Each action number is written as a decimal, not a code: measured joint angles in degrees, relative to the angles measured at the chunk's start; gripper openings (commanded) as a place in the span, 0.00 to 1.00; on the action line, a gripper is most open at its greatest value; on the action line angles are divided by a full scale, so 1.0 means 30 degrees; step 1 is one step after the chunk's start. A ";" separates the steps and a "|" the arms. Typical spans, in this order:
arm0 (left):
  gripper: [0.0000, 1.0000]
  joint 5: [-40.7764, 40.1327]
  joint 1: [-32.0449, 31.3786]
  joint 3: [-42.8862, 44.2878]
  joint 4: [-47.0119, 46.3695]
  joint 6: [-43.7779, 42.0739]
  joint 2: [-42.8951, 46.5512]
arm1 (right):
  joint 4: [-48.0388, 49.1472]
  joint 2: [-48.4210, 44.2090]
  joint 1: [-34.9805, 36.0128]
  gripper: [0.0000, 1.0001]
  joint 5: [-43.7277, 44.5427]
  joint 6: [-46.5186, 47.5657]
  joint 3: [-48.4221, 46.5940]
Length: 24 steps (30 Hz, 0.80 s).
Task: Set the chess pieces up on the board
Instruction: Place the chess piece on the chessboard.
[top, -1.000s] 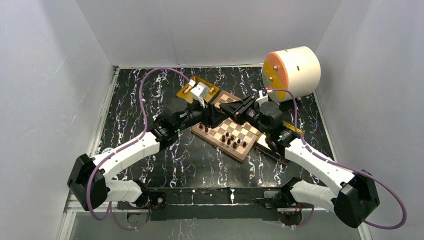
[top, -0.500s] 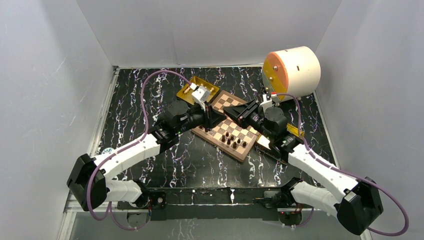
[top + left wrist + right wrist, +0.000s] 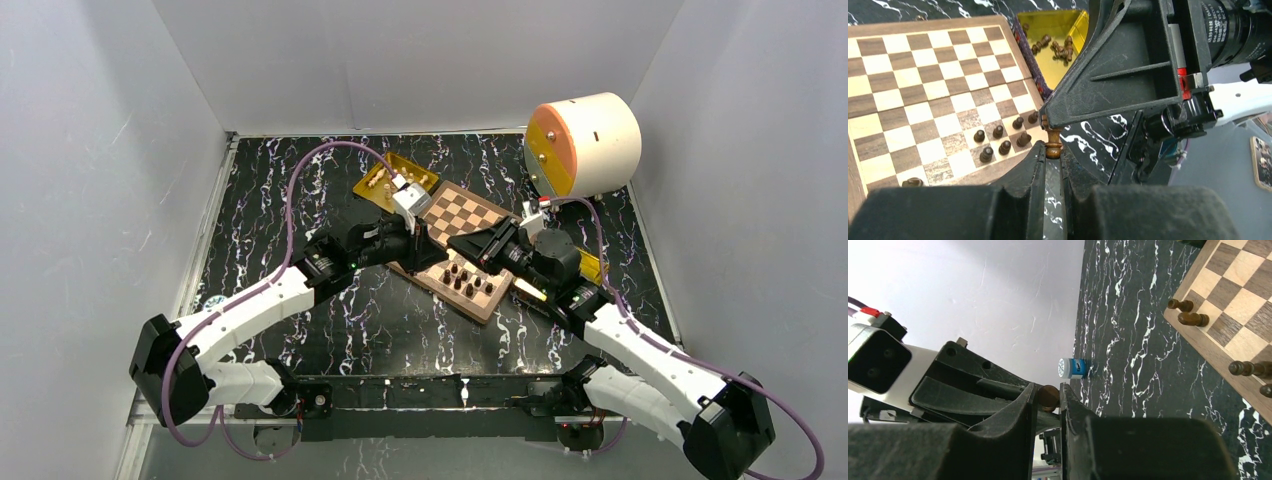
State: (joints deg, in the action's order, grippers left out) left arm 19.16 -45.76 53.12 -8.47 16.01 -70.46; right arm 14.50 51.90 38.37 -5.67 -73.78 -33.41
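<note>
The board [image 3: 465, 212] lies tilted at mid table, with several dark brown pieces [image 3: 466, 281] standing near its front corner. My left gripper [image 3: 428, 243] and right gripper [image 3: 452, 245] meet tip to tip over the board's near left edge. In the left wrist view my left gripper [image 3: 1052, 152] is shut on a dark brown piece [image 3: 1053, 146], whose top touches the right gripper's finger [image 3: 1118, 75]. In the right wrist view my right gripper [image 3: 1048, 396] is shut on a round brown piece end [image 3: 1048, 397], seemingly the same piece. Board pieces [image 3: 1000, 142] stand in two short rows.
A gold tray [image 3: 383, 182] with cream pieces lies at the board's far left. Another gold tray [image 3: 1053, 70] holds loose dark pieces beside the board's right edge. A white cylinder with an orange face [image 3: 585, 145] stands at the back right. A small blue-white cap [image 3: 1071, 368] lies near the left wall.
Both grippers have moved together toward the near edge, still tip to tip. The far half of the board is uncovered now. The right wrist has dropped lower.
</note>
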 measured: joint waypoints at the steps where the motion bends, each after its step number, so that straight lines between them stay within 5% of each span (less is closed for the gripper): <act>1: 0.00 0.0124 -0.0022 0.0197 0.0546 -0.0087 0.0000 | 0.0007 -0.0211 0.0000 0.23 -0.0117 0.0117 0.0233; 12: 0.00 0.0860 0.0095 0.1282 0.4182 -0.0962 0.0197 | -0.1945 -0.1333 0.0000 0.45 -0.1333 0.4641 0.0583; 24: 0.00 0.1275 0.0299 0.3133 0.9369 -0.1421 0.0576 | -0.4022 -0.0342 -0.0015 0.48 -0.4277 1.5875 -0.1326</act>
State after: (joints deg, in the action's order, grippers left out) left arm 22.98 -44.86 62.52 19.64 11.75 -68.73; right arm 2.44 50.87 38.33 -18.50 -26.15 -37.39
